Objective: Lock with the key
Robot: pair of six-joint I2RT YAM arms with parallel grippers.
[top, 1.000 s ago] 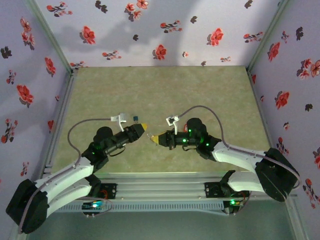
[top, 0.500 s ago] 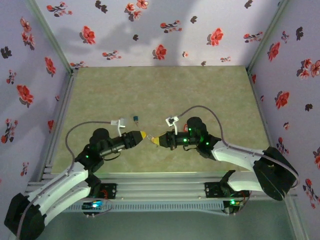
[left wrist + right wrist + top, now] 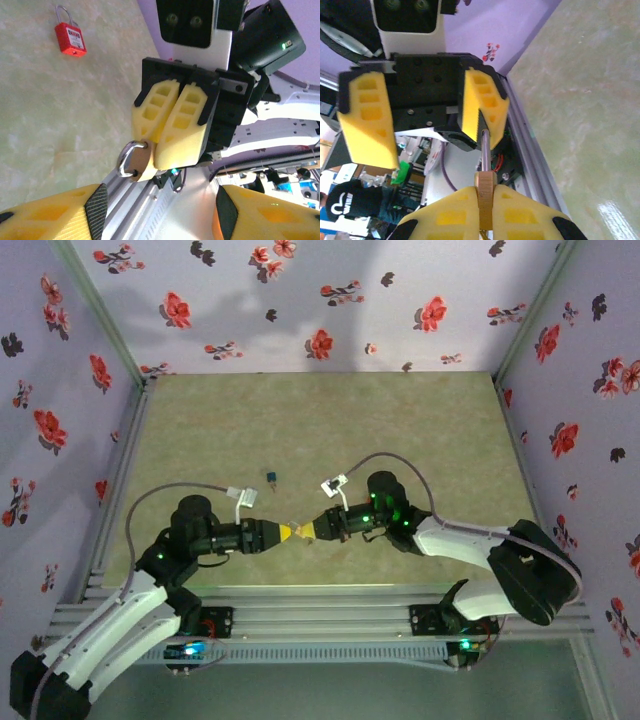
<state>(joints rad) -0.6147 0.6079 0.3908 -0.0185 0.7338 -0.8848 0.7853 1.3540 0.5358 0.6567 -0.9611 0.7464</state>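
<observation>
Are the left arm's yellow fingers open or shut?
Open. The left arm's yellow foam fingers stand wide apart, with a clear gap between them, facing the small brass padlock.

One brass padlock (image 3: 136, 161) and one red padlock (image 3: 70, 37).

overhead; opposed close wrist views sharing padlock (image 3: 142, 161)

We are seeing the left yellow-fingered claw (image 3: 286, 531) drawing back toward the near edge of the green mottled surface (image 3: 320, 420) and opening wider. The right yellow-fingered claw (image 3: 308, 531), gripping the small brass padlock with a silver shackle (image 3: 136, 161), is following it, so the two are now facing tip to tip.
</observation>
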